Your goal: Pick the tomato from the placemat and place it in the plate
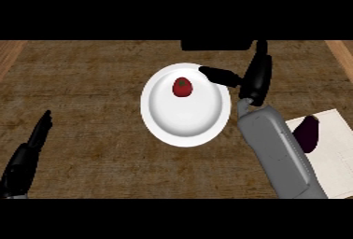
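Tomato in plate, upper half, off the rim. Right hand empty, fingers straight, thumb over plate's right rim. Left hand slack, fingers straight, at lower-left edge; wide tabletop stretch between it and plate.

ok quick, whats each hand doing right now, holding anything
Left hand: open, resting at the lower left, holding nothing.
Right hand: open, holding nothing; the tomato lies on the plate beside it.

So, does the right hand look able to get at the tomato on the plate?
Probably yes: the right hand is open just beside the plate rim, and the tomato lies bare near that side with nothing between.
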`<action>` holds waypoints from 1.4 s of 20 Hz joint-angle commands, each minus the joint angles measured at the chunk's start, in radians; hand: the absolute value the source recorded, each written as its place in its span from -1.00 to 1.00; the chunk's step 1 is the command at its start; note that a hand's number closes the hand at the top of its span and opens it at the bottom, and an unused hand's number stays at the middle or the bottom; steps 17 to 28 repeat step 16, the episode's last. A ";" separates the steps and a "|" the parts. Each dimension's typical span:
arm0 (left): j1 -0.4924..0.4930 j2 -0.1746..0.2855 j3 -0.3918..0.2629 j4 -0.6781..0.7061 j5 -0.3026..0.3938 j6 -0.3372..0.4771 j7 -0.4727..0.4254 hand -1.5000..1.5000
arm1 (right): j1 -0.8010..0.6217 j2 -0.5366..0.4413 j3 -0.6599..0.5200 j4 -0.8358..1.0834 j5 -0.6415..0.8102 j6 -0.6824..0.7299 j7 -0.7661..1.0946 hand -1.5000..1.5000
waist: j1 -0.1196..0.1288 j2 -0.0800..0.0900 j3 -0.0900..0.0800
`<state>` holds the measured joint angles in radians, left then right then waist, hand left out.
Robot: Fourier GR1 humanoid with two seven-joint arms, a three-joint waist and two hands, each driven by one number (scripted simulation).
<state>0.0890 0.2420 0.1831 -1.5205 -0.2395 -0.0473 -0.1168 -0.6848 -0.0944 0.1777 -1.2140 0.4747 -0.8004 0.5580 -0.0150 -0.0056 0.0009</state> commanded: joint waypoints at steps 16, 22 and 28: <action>-0.004 -0.003 0.027 0.027 -0.006 -0.032 -0.029 0.00 | 0.641 -0.231 -0.282 -0.481 -0.426 0.345 -0.498 -1.00 | 0.013 0.005 -0.001; -0.004 -0.003 0.027 0.027 -0.006 -0.032 -0.029 0.00 | 0.641 -0.231 -0.282 -0.481 -0.426 0.345 -0.498 -1.00 | 0.013 0.005 -0.001; -0.004 -0.003 0.027 0.027 -0.006 -0.032 -0.029 0.00 | 0.641 -0.231 -0.282 -0.481 -0.426 0.345 -0.498 -1.00 | 0.013 0.005 -0.001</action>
